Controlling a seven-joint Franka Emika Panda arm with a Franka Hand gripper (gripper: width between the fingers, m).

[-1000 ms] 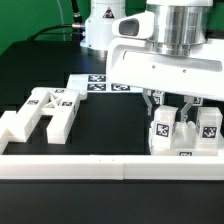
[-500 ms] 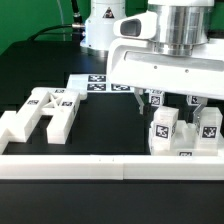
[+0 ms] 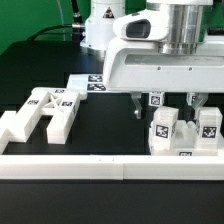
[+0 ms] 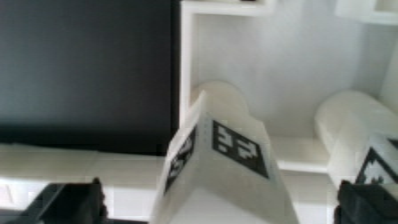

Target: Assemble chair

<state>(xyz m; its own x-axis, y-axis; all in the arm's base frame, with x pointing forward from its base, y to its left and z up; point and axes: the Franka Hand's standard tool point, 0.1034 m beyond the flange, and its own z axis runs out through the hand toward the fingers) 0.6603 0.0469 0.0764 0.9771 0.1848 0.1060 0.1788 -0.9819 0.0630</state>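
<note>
At the exterior view's right, a white chair part (image 3: 183,145) stands against the border wall with two upright tagged posts. My gripper (image 3: 163,104) hangs just above it, open wide, its dark fingers (image 3: 137,103) on either side of the left post (image 3: 164,128) and clear of it. In the wrist view the same post (image 4: 222,150) rises between the fingertips of my gripper (image 4: 217,205), with a gap on each side, and the other post (image 4: 365,135) stands beside it. An H-shaped chair frame (image 3: 45,110) lies flat at the exterior view's left.
A long white border wall (image 3: 100,165) runs along the front edge of the black table. The marker board (image 3: 95,82) lies at the back near the arm's base. A small tagged piece (image 3: 155,98) shows between the fingers, behind them.
The jaws have spread from shut on the left post to wide open, letting it go. The hand has stayed at the same height. The post stays upright.
</note>
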